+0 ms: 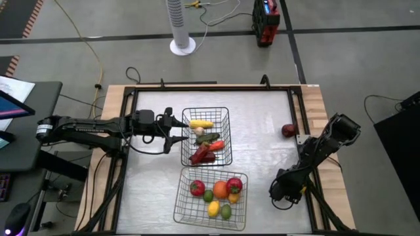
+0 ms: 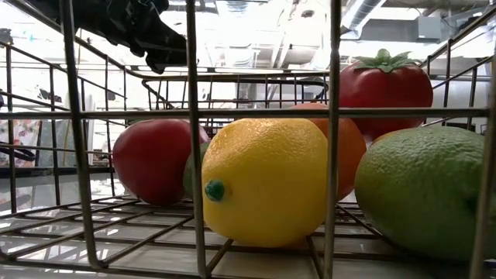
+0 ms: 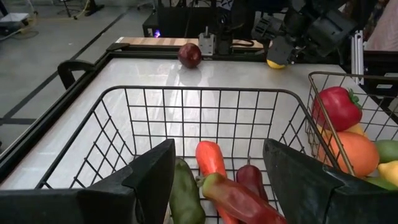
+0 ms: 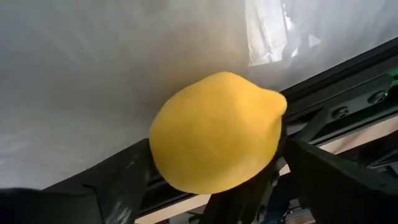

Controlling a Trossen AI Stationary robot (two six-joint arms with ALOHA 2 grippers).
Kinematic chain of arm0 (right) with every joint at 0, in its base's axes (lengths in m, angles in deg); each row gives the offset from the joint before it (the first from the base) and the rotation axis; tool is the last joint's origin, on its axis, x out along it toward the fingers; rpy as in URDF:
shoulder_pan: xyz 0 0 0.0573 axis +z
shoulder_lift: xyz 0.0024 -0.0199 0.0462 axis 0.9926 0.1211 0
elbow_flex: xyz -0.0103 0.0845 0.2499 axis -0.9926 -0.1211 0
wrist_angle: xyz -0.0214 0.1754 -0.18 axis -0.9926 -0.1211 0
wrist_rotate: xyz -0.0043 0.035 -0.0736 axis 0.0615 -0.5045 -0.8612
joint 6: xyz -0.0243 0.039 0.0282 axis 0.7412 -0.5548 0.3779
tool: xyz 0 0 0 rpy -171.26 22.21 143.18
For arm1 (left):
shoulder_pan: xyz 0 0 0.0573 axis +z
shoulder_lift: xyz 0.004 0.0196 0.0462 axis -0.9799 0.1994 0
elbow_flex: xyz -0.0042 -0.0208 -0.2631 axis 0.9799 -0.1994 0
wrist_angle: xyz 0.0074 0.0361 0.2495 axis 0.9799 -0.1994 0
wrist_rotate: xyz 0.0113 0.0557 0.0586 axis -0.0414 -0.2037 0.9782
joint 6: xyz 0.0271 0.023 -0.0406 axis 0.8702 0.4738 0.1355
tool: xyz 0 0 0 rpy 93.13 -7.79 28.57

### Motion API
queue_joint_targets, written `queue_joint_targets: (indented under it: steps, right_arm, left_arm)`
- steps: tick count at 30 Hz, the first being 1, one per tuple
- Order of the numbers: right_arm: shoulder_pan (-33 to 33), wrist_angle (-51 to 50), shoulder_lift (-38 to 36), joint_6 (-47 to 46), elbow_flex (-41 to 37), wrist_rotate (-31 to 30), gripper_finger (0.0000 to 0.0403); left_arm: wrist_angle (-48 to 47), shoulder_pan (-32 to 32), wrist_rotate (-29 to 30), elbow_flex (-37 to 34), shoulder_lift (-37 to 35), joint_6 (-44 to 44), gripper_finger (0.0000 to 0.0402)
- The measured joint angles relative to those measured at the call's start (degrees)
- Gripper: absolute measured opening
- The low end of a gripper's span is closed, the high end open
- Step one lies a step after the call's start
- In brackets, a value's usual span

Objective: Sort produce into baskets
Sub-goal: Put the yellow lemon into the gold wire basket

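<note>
Nearest the worktop's front edge, one basket [image 1: 186,211] holds round fruits, a lemon [image 1: 213,208] among them. By the right edge, the right gripper [image 4: 217,186] is open around a second yellow lemon [image 4: 214,130]. Farther back, the left gripper [image 1: 178,132], fingers apart, hovers at the far basket [image 1: 224,115] of vegetables. A dark red fruit [image 1: 288,130] lies near the right edge. No writing is readable.

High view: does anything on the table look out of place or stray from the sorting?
One piece does: a dark red round fruit lies alone on the bare table near the right edge, outside both baskets. A yellow lemon is also outside them, but it sits between the right hand's open fingers. The baskets stand straight, with nothing spilled.
</note>
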Motion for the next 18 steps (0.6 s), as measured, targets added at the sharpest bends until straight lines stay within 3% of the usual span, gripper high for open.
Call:
queue_joint_targets:
  steps: [12, 18]
  right_arm:
    - [-1.04, 0.87, 0.07, 1.42, 1.77, -0.61, 0.0281]
    - [-3.06, 0.3, -0.05, 3.09, 7.09, -6.2, 0.0258]
  left_arm:
    - [-0.02, 0.02, 0.26, 0.0, 0.0, 0.46, 0.0231]
    - [-0.02, 0.02, 0.26, 0.0, 0.0, 0.44, 0.0231]
